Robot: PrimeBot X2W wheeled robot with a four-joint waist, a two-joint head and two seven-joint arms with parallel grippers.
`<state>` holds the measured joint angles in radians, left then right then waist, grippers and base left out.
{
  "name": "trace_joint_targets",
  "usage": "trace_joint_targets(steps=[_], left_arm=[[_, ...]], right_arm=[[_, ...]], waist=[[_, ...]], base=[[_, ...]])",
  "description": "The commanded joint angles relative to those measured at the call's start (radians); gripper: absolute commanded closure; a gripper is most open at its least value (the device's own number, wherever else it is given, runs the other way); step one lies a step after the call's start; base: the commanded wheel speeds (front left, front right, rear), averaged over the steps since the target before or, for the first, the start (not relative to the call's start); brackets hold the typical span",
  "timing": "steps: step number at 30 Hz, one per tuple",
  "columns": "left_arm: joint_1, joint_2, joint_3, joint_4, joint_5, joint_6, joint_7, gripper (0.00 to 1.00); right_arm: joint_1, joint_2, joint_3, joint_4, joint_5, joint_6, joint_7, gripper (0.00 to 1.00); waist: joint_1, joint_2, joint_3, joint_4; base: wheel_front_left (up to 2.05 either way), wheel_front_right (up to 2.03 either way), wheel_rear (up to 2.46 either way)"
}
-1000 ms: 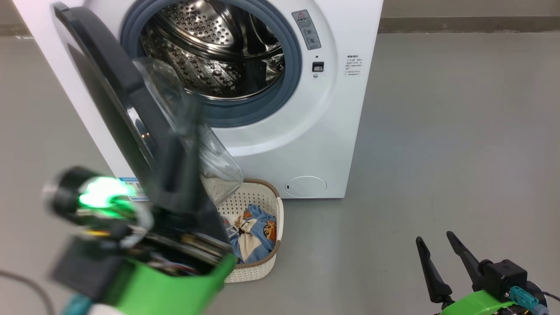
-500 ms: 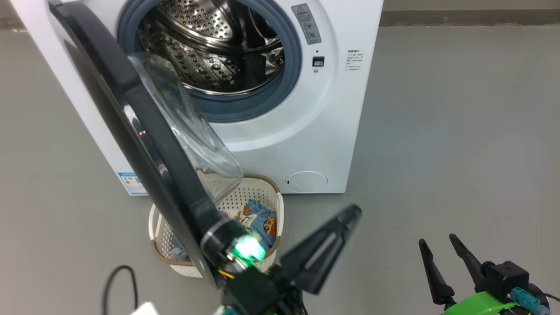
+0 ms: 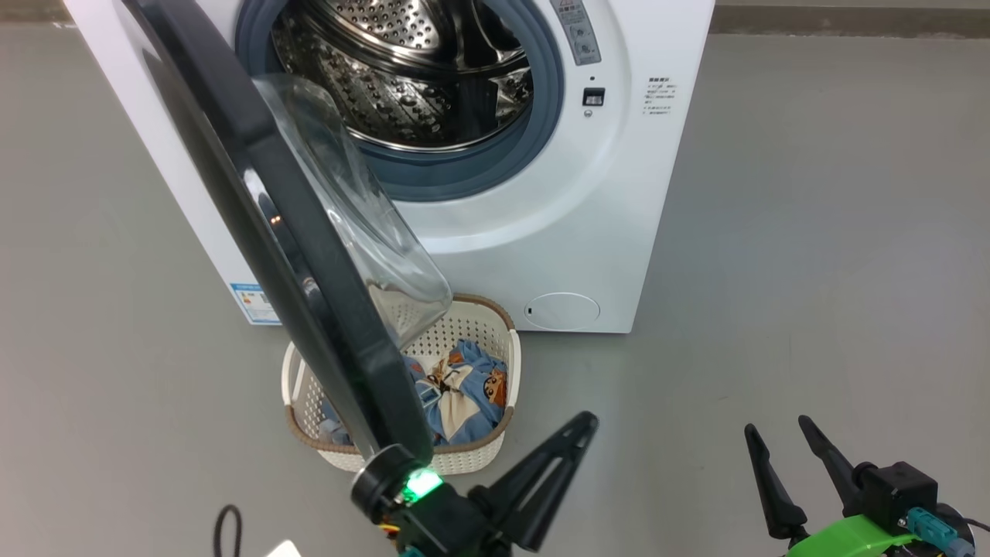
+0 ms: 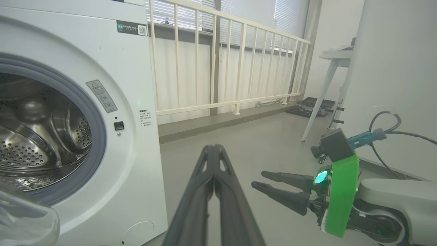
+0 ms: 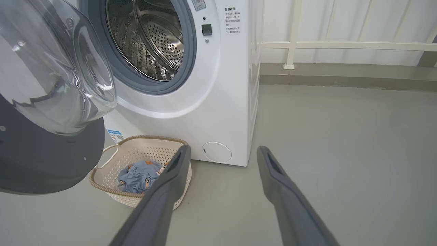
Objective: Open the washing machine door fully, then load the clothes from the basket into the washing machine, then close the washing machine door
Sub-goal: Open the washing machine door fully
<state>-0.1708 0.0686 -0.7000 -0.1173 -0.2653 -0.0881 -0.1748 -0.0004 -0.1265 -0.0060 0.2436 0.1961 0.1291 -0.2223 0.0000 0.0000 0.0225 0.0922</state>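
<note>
**Door hangs over the basket: collision risk on the reach**

The washing machine (image 3: 557, 232) stands with its drum exposed, so the big hazard for me is not the basket but the washing machine door (image 3: 255, 193). It juts out toward me and, I judge, is short of fully open. In the head view its black rim and glass bowl cross over the left part of the basket (image 3: 508, 340), which sits on the floor just in front of the machine. A straight reach from the left could knock the glass or nudge the door back toward shutting.

The basket looks light. A sideways pull could slide or tip it.

The clothes (image 3: 464, 387) lie bunched inside it. One loose pinch may lift only part of them, and a trailing sleeve could catch on the gasket.

My left gripper (image 4: 213, 150) has its fingers pressed together, holding nothing, and its wrist is close to the door's lower edge. My right gripper (image 5: 223, 150) is spread and empty, well clear to the right.
</note>
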Motion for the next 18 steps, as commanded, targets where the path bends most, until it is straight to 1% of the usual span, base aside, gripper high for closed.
trace_joint_targets(steps=[1, 6, 10, 18], left_arm=[[-0.014, 0.002, 0.040, -0.011, -0.009, 0.013, -0.008, 1.00], [-0.028, 0.008, 0.098, 0.056, -0.017, 0.052, -0.030, 1.00], [-0.045, 0.005, 0.132, 0.083, -0.027, 0.078, -0.042, 1.00], [-0.073, 0.003, 0.154, 0.129, -0.037, 0.085, -0.059, 1.00]], right_arm=[[-0.044, -0.015, 0.026, -0.019, 0.010, 0.002, -0.010, 0.00], [-0.059, -0.024, 0.030, -0.016, 0.018, 0.002, -0.009, 0.00], [-0.060, -0.027, 0.032, -0.017, 0.020, 0.002, -0.006, 0.00], [-0.073, -0.034, 0.035, -0.009, 0.033, 0.002, -0.008, 0.00]], waist=[[0.0000, 0.0000, 0.004, 0.003], [0.0000, 0.0000, 0.022, 0.008], [0.0000, 0.0000, 0.036, 0.014], [0.0000, 0.0000, 0.052, 0.021]], base=[[0.00, 0.00, 0.00], [0.00, 0.00, 0.00], [0.00, 0.00, 0.00], [0.00, 0.00, 0.00]])
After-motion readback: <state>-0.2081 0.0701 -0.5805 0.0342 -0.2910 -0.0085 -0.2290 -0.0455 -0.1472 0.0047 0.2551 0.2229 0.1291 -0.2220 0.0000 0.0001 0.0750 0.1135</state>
